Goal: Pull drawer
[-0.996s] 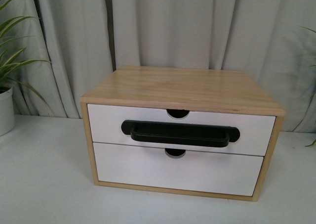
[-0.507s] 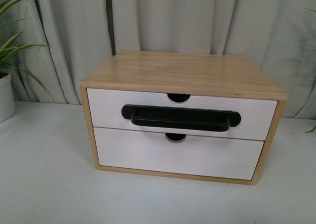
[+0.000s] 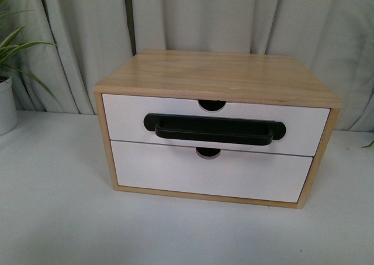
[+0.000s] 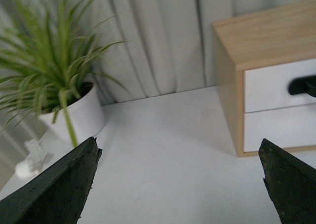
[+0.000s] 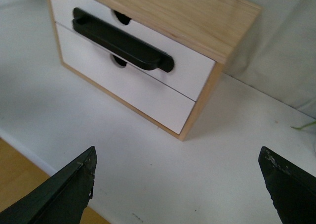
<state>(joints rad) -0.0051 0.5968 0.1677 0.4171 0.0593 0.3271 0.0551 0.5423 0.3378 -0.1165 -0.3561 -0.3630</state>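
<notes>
The drawer (image 3: 125, 119) is the upper one of a wooden cabinet (image 3: 216, 72). It has a white front, a wide black bar handle (image 3: 214, 129) and a half-round notch (image 3: 211, 105) in its rim, and it sits flush and closed. Neither gripper shows in the front view. My left gripper (image 4: 177, 141) is open over bare table, to the left of the cabinet, where the drawer (image 4: 266, 85) and one end of the handle (image 4: 303, 84) show. My right gripper (image 5: 177, 150) is open in front of the cabinet's right corner, well short of the handle (image 5: 121, 38).
The plain lower drawer front (image 3: 210, 174) is shut beneath it. A potted plant in a white pot (image 4: 74, 112) stands at the far left on the white table (image 3: 58, 206). A grey curtain (image 3: 193, 19) hangs behind. The table's near edge (image 5: 29, 157) shows in the right wrist view.
The cabinet sits higher in the front view than a second ago, so the view has shifted. The drawer stays closed.
</notes>
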